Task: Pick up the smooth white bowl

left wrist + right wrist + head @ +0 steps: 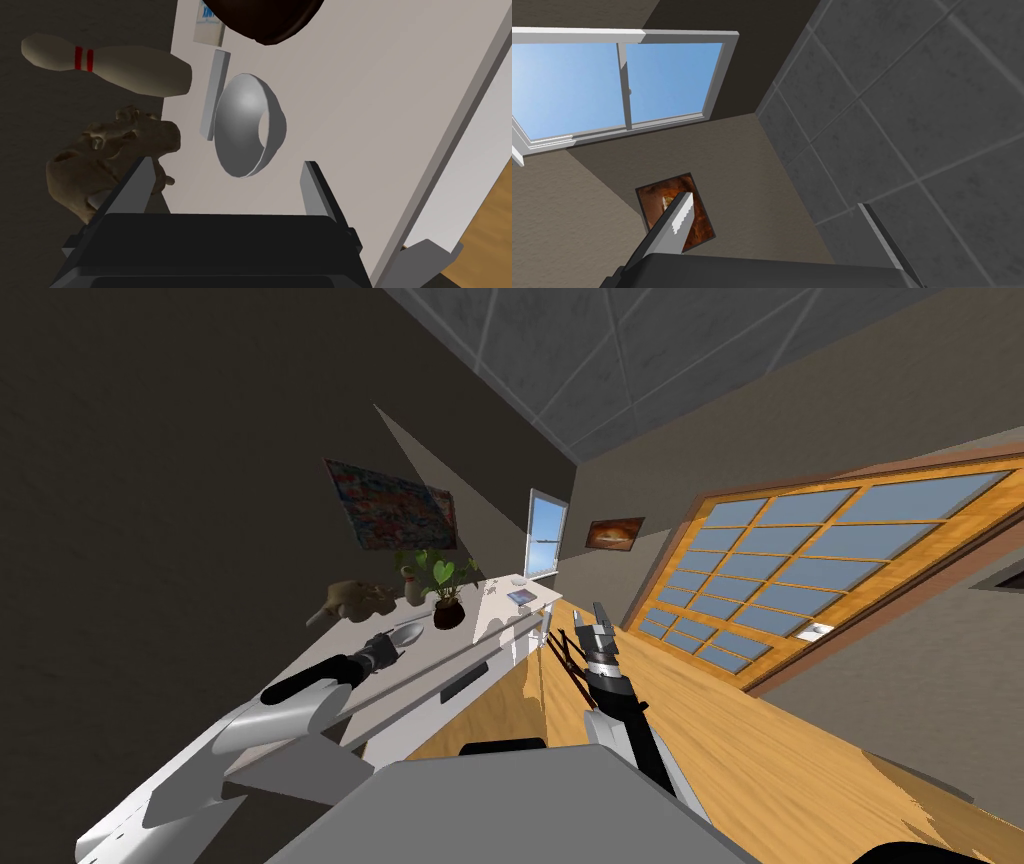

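My left end effector (226, 162) is released, fingers spread, and hangs over the white table (360, 100). The bowl (247, 125) sits on the table just ahead of the fingertips, in line with the gap and not yet gripped. A thin grey slab (215, 95) lies right beside it, a brown figure (110, 160) is near one finger, and a bowling pin (107, 62) lies farther off. I judge this to be the approach step. Next I need to ease forward, take the rim between my fingers and clench without nudging the slab. My right end effector (774, 200) is released and idle, off the table.
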### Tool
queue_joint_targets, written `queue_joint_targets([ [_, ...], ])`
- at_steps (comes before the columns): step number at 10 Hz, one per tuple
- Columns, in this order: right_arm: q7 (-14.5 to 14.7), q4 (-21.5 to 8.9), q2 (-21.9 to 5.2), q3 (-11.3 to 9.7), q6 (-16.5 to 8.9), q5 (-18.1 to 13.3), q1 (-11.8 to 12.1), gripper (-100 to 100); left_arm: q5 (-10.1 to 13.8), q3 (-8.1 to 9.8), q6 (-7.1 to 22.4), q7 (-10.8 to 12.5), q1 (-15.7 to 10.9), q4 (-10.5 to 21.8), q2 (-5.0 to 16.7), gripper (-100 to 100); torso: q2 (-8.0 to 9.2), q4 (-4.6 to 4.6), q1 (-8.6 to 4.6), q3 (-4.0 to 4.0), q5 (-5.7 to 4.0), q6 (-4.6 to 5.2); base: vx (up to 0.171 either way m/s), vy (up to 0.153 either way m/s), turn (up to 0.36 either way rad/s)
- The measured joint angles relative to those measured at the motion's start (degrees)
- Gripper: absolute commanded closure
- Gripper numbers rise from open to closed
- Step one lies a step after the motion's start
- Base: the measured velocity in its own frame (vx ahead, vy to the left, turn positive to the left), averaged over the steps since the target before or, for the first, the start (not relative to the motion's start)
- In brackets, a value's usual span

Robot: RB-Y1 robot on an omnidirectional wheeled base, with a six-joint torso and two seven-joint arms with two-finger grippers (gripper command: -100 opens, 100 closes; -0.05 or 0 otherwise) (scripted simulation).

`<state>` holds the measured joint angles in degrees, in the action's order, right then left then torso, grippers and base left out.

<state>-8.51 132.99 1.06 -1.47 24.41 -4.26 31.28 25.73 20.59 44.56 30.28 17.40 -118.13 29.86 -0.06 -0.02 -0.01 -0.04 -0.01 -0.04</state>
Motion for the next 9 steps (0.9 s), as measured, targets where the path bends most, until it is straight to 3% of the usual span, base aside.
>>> queue_joint_targets([
  [9,0.00,0.00,0.00,0.00,0.00,0.00,0.00,0,1.68,3.32,13.53,3.57,-0.70,3.29,3.47,-100,-0.11,-0.02,0.04,-0.06,0.00,0.02,0.052,-0.002,-0.070],
])
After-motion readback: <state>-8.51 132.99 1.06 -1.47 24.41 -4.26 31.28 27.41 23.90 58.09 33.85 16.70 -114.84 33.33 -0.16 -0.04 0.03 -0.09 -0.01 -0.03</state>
